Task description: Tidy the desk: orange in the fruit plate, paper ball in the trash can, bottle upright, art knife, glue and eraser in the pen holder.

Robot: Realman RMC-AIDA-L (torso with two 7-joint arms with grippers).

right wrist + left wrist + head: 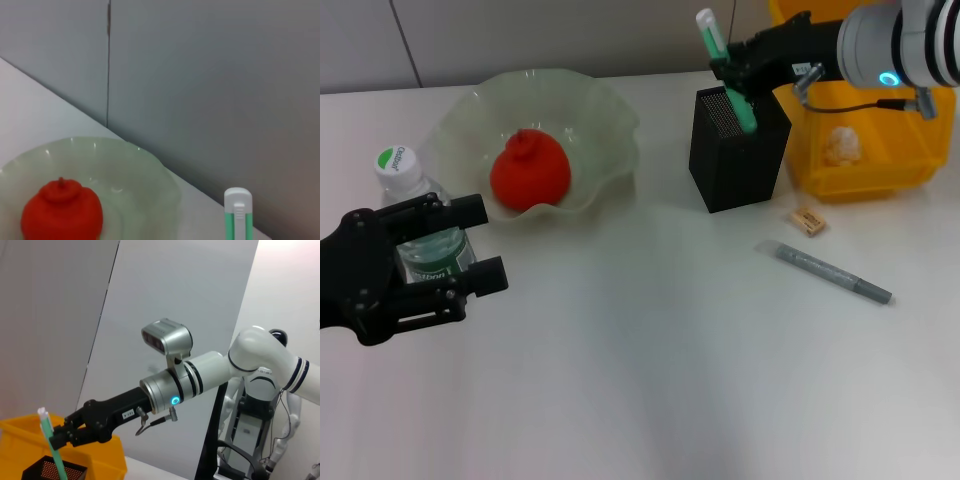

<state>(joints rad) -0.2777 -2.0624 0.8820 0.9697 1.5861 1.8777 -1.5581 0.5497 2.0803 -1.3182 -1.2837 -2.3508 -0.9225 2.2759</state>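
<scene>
My right gripper [730, 68] is shut on the green-and-white art knife [723, 60], whose lower end dips into the black mesh pen holder [735, 165]. The left wrist view shows the same grip on the art knife [51, 450] above the pen holder [52, 471]. The orange [528, 170] lies in the fruit plate [605, 120]. The paper ball [842, 147] sits in the yellow trash can [880, 170]. The bottle [415, 215] stands upright behind the wide-apart fingers of my left gripper [480, 243]. A tan eraser [807, 220] and a grey glue stick [835, 272] lie on the table.
The white table stretches bare toward the front and middle. A wall runs behind the fruit plate [150, 185] and orange [61, 212]. The trash can stands to the right of the pen holder, under my right arm.
</scene>
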